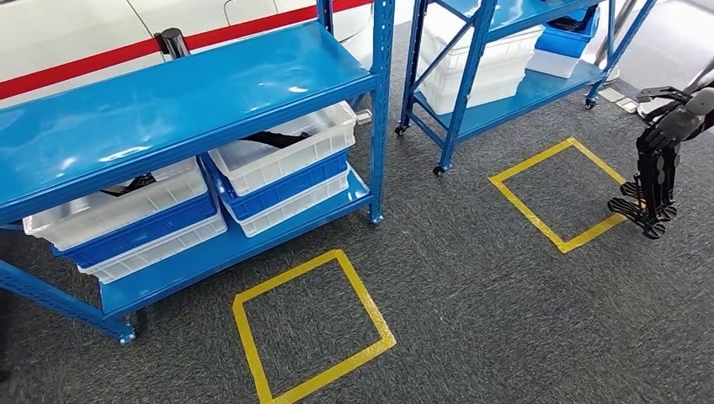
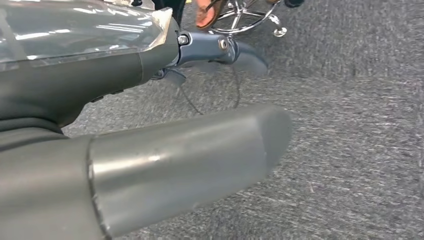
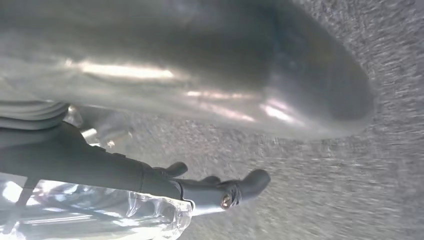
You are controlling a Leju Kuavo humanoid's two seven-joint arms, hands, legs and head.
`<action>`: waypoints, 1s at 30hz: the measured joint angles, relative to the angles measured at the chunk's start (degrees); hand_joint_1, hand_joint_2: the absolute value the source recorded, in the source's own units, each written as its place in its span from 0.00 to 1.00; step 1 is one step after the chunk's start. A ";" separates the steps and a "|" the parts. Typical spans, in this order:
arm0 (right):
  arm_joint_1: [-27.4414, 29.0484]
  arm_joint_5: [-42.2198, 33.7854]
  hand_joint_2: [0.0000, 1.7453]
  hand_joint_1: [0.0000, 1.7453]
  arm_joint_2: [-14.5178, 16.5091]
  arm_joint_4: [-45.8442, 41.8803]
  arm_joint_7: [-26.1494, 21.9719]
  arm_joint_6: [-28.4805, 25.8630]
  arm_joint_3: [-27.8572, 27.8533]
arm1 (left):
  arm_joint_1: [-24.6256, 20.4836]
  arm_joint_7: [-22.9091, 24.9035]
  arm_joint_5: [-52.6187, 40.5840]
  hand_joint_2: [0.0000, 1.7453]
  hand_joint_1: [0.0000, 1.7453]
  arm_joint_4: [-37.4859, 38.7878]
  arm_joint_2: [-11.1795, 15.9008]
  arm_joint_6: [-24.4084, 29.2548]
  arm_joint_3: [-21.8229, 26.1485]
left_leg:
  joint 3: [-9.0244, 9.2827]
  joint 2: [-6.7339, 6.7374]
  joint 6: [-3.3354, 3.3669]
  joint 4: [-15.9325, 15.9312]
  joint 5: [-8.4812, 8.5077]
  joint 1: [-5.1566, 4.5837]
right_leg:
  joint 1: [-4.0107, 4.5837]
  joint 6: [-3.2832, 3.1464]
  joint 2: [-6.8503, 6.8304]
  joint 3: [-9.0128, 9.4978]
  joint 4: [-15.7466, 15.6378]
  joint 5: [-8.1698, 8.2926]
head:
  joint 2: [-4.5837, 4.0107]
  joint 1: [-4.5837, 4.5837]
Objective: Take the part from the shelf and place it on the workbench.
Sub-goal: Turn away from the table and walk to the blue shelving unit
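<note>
Hanging low over the carpet, the right hand (image 1: pixel 652 189) carries nothing, fingers spread; the left hand (image 2: pixel 150 150) looks equally bare. The part (image 1: pixel 274 139) (dark, in a white bin (image 1: pixel 286 147) on the shelf (image 1: pixel 168 93)) lies well apart from both. Reaching under that shelf board risks knocking an arm against it.

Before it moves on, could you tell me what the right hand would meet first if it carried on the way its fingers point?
The right hand hangs with its fingers pointing down, so it would probably meet the grey carpet first. Nothing seems to lie between, though the depth is hard to judge.
</note>
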 joint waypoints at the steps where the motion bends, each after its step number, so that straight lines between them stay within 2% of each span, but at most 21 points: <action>1: -0.09 0.10 0.00 0.00 0.03 0.00 0.01 0.00 -0.01 | 0.06 0.00 0.02 0.00 0.00 0.01 -0.01 0.07 0.10 | -0.24 0.75 -0.22 0.35 -0.22 0.07 | -0.06 -0.38 -0.50 0.13 -0.05 0.15 | 0.00 -0.02; 2: -0.12 0.26 0.00 0.00 0.05 0.00 0.02 0.00 -0.01 | 0.04 0.00 0.07 0.00 0.00 0.01 -0.02 0.13 0.20 | -0.80 2.09 -0.44 1.52 -0.98 0.13 | -0.11 -0.77 -1.04 0.15 -0.11 0.27 | 0.00 -0.14; 4: 0.02 0.56 0.00 0.00 0.07 0.00 0.04 0.00 0.00 | -0.12 -0.03 0.22 0.00 0.00 0.02 -0.05 0.19 0.34 | -3.48 5.25 -0.80 7.16 -4.23 0.13 | 0.12 -1.42 -2.31 0.10 -0.16 0.29 | 0.00 -0.36; 6: 0.20 0.73 0.00 0.00 0.04 0.00 0.05 0.01 -0.01 | -0.22 -0.10 0.45 0.00 0.00 0.02 -0.07 0.21 0.49 | -6.93 6.28 -0.98 14.08 -7.19 0.20 | 0.47 -1.84 -3.81 0.03 -0.16 0.16 | 0.00 -0.44; 7: 0.22 0.78 0.00 0.00 0.02 0.00 0.04 0.03 -0.01 | -0.19 -0.13 0.56 0.00 0.00 0.02 -0.07 0.21 0.59 | -7.76 6.40 -0.95 15.65 -7.38 0.20 | 0.59 -1.93 -4.52 0.01 -0.15 0.10 | 0.00 -0.45; 8: 0.17 0.83 0.00 0.00 0.01 0.00 0.01 0.08 -0.01 | -0.15 -0.14 0.64 0.00 0.00 0.02 -0.08 0.20 0.72 | -7.43 6.55 -0.79 15.02 -6.50 0.17 | 0.70 -2.01 -5.20 0.04 -0.15 0.03 | 0.00 -0.45; 9: 0.09 0.89 0.00 0.00 0.02 0.00 -0.04 0.14 -0.01 | -0.12 -0.15 0.70 0.00 0.00 0.02 -0.08 0.21 0.84 | -5.97 6.89 -0.49 12.30 -4.84 0.12 | 0.80 -2.07 -5.83 0.13 -0.16 -0.02 | 0.00 -0.45; 11: -0.08 1.01 0.00 0.00 0.08 0.00 -0.12 0.24 0.01 | -0.21 -0.23 0.75 0.00 0.00 0.01 -0.05 0.21 1.03 | -1.86 9.18 0.38 4.84 -1.83 -0.32 | 1.14 -1.99 -6.95 0.39 -0.14 -0.23 | 0.00 -0.44; 13: -0.23 1.06 0.00 0.00 0.09 0.00 -0.15 0.28 0.02 | -0.39 -0.34 0.79 0.00 0.00 0.01 -0.05 0.21 1.16 | 0.03 10.71 1.00 1.05 -1.12 -0.91 | 1.40 -1.64 -7.96 0.58 -0.14 -0.47 | 0.00 -0.41; 15: -0.42 1.07 0.00 0.00 0.09 -0.01 -0.16 0.31 0.04 | -0.38 -0.39 0.81 0.00 0.00 0.01 -0.04 0.22 1.25 | -0.03 9.65 1.38 0.48 -1.07 -1.22 | 1.50 -1.16 -9.13 0.93 -0.43 -0.56 | 0.00 -0.39; 16: -0.52 1.08 0.00 0.00 0.08 -0.01 -0.17 0.31 0.06 | -0.30 -0.39 0.83 0.00 0.00 0.01 -0.05 0.22 1.26 | 0.21 9.01 1.61 0.01 -0.76 -1.10 | 1.50 -0.88 -9.03 1.00 -0.35 -0.71 | 0.00 -0.40; 18: -0.55 1.10 0.00 0.00 0.10 -0.01 -0.20 0.32 0.10 | -0.29 -0.39 0.86 0.00 0.00 0.02 -0.10 0.22 1.28 | 0.72 7.71 2.18 -1.00 0.01 -0.69 | 1.53 -0.74 -6.48 -0.05 2.44 -2.35 | 0.00 -0.36; 20: -0.37 1.10 0.00 0.00 0.05 0.00 -0.21 0.33 0.12 | -0.36 -0.41 0.87 0.00 0.00 0.02 -0.14 0.22 1.28 | 0.80 6.35 2.50 -1.31 0.38 -0.45 | 1.27 -1.06 -3.29 -3.27 9.31 -5.44 | 0.00 -0.30; 21: -0.24 1.07 0.00 0.00 0.01 0.00 -0.21 0.33 0.12 | -0.36 -0.41 0.87 0.00 0.00 0.02 -0.15 0.22 1.28 | 0.72 5.55 2.56 -1.29 0.43 -0.45 | 1.15 -1.05 -2.68 -5.02 12.80 -6.65 | 0.00 -0.28; 22: -0.12 1.04 0.00 0.00 -0.04 0.00 -0.20 0.33 0.12 | -0.33 -0.41 0.87 0.00 0.00 0.02 -0.19 0.22 1.28 | 0.72 4.75 2.54 -1.26 0.44 -0.44 | 1.07 -0.80 -2.48 -6.09 14.74 -7.02 | 0.00 -0.29; 23: -0.03 1.02 0.00 0.00 -0.09 0.00 -0.20 0.33 0.12 | -0.30 -0.40 0.87 0.00 0.00 0.02 -0.25 0.22 1.28 | 0.74 3.91 2.50 -1.22 0.45 -0.41 | 0.99 -0.33 -2.37 -6.29 14.79 -6.51 | 0.00 -0.29; 24: 0.01 1.00 0.00 0.00 -0.12 0.00 -0.20 0.33 0.12 | -0.27 -0.41 0.87 0.00 0.00 0.02 -0.30 0.22 1.29 | 0.80 3.10 2.39 -1.17 0.45 -0.36 | 0.86 0.29 -2.18 -5.33 12.37 -5.06 | 0.00 -0.30; 26: 0.00 0.99 0.00 0.00 -0.16 0.01 -0.21 0.33 0.12 | -0.25 -0.45 0.87 0.00 0.00 0.02 -0.38 0.22 1.30 | 0.80 1.61 1.91 -0.82 0.31 -0.35 | 0.40 1.33 -0.29 -1.98 4.40 -1.53 | 0.00 -0.28; 27: -0.02 0.98 0.00 0.00 -0.16 0.02 -0.21 0.33 0.12 | -0.26 -0.48 0.87 0.00 0.00 0.02 -0.38 0.22 1.30 | 0.71 0.98 1.57 -0.60 0.17 -0.43 | 0.25 1.35 0.60 -0.78 1.39 -0.37 | 0.00 -0.29; 28: -0.04 0.96 0.00 0.00 -0.15 0.03 -0.23 0.33 0.13 | -0.25 -0.50 0.87 0.00 0.00 0.02 -0.38 0.22 1.30 | 0.55 0.48 1.22 -0.47 0.08 -0.52 | 0.20 1.07 1.25 -0.14 -0.24 0.16 | 0.00 -0.32; 30: -0.10 0.89 0.00 0.00 -0.14 0.04 -0.21 0.33 0.13 | -0.19 -0.52 0.87 0.00 0.00 0.02 -0.34 0.22 1.31 | 0.28 -0.33 0.63 -0.52 0.14 -0.48 | 0.30 0.06 0.59 0.16 -0.67 0.33 | 0.00 -0.37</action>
